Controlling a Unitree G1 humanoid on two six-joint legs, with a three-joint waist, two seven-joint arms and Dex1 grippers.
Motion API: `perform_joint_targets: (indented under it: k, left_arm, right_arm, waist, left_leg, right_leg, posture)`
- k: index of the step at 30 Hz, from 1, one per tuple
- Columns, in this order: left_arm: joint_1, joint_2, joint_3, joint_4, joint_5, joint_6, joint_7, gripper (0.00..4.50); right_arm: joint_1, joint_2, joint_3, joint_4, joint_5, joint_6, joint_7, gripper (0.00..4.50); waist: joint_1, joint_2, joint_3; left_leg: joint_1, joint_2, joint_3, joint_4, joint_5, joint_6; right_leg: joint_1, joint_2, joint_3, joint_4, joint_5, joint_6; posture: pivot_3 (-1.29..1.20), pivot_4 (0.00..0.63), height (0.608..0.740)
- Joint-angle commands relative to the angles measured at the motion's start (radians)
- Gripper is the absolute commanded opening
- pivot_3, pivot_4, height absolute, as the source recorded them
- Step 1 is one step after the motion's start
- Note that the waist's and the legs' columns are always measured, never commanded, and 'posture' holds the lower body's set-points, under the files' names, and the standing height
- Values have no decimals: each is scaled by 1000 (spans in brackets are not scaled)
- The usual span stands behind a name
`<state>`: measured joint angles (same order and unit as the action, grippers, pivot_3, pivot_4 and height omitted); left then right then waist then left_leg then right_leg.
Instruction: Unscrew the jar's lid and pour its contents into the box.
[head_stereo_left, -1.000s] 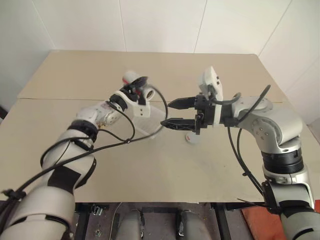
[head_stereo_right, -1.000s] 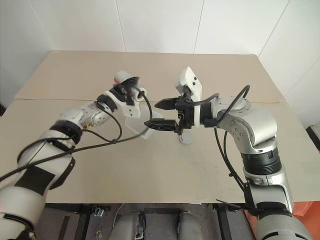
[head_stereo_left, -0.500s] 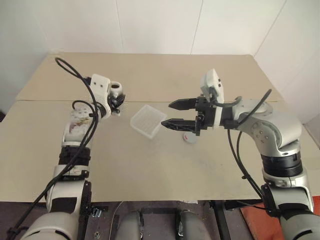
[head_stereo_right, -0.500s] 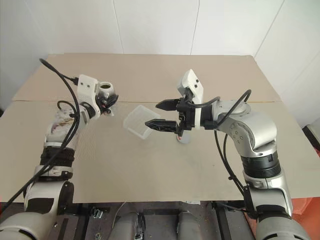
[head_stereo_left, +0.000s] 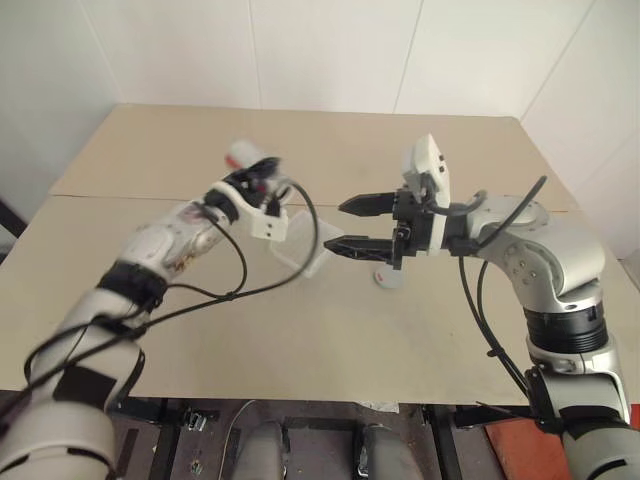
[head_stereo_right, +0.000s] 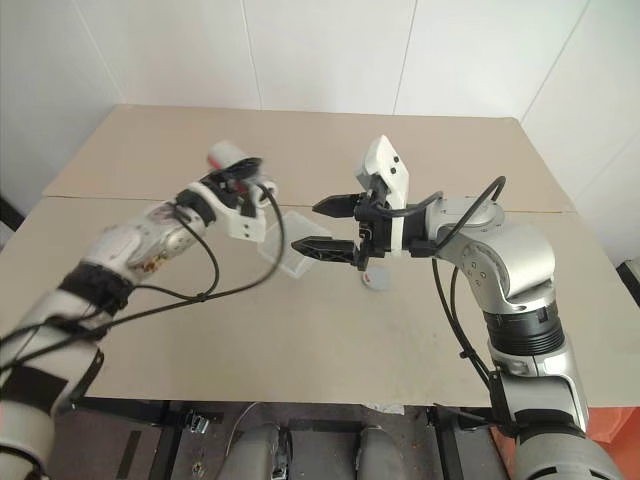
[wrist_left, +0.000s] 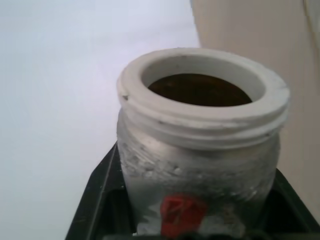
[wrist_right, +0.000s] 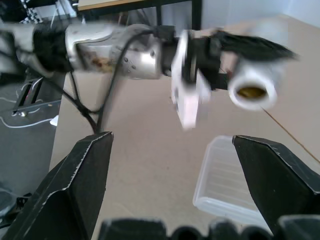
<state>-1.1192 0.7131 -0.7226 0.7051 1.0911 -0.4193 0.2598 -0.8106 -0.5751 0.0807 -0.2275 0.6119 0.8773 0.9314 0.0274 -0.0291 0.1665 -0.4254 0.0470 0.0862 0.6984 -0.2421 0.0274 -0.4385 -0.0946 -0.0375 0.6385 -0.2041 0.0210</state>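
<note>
Left eye view: half a second ago the left tool (head_stereo_left: 258, 181) held the jar (head_stereo_left: 243, 155) out to the left; now it has swung back above the box (head_stereo_left: 300, 243), so pouring looks close. The lid (head_stereo_left: 384, 277) lies on the worktop (head_stereo_left: 330, 330).

Left wrist view: clenched fingers grip the open jar, contents (wrist_left: 200, 90) inside.

Right wrist view: the right tool (wrist_right: 170, 185) gapes empty, facing jar and box.

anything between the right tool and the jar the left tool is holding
Only open air. In the right wrist view the jar is above the tip of the right tool's right finger, with the box on the table below, partly hidden by that finger.
</note>
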Motion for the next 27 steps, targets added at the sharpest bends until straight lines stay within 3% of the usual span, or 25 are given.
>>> perform_joint_targets:
  k: [1, 5, 8, 16, 20, 27]
  left_arm:
    - [-125, -34, -173, 120, 286, 48, 214, 1945]
    - [-202, -90, -306, 218, 437, 87, 310, 1945]
    - [-212, -120, -346, 249, 472, 103, 324, 1945]
    - [-228, -147, -329, 290, 446, 116, 311, 1945]
    - [-212, -119, -273, 270, 367, 84, 279, 1945]
    - [-96, -20, 48, 228, -46, 5, 41, 1945]
  right_arm:
    - [-26, -5, -17, -30, 3, -32, 0, 4432]
    - [-24, 1, -35, -42, 16, -25, -13, 4432]
    - [-24, 10, -40, -44, 19, -19, -31, 4432]
    - [-2, 10, -36, -61, 18, -13, -51, 4432]
    - [-3, 0, -31, -54, 13, -10, -46, 4432]
    - [-1, -22, -23, -35, -2, -12, -35, 4432]
  waist:
    - [-1, 0, 0]
    - [-3, 0, 0]
    - [-9, 0, 0]
    - [-15, 0, 0]
    - [-15, 0, 0]
    - [-21, 0, 0]
  left_leg:
    - [0, 0, 0, 0, 0, 0]
    - [-2, 0, 1, -1, 0, 0]
    - [-4, 0, 1, -1, 0, 0]
    - [-5, 0, 1, 0, 0, 0]
    - [-5, 0, 0, 0, 0, 0]
    - [-5, 1, 1, 0, 0, 0]
  right_leg:
    - [-1, 0, 0, 0, 0, 0]
    - [-3, 0, 0, 0, 0, 1]
    - [-5, 0, 0, 0, 0, 1]
    - [-6, 0, 0, 1, 0, 1]
    - [-6, 0, 0, 1, 0, 1]
    - [-7, -1, 0, 1, 0, 1]
  posture:
    - [0, 150, 740]
    - [0, 150, 740]
    - [0, 150, 740]
    - [0, 150, 740]
    - [0, 150, 740]
    - [0, 150, 740]
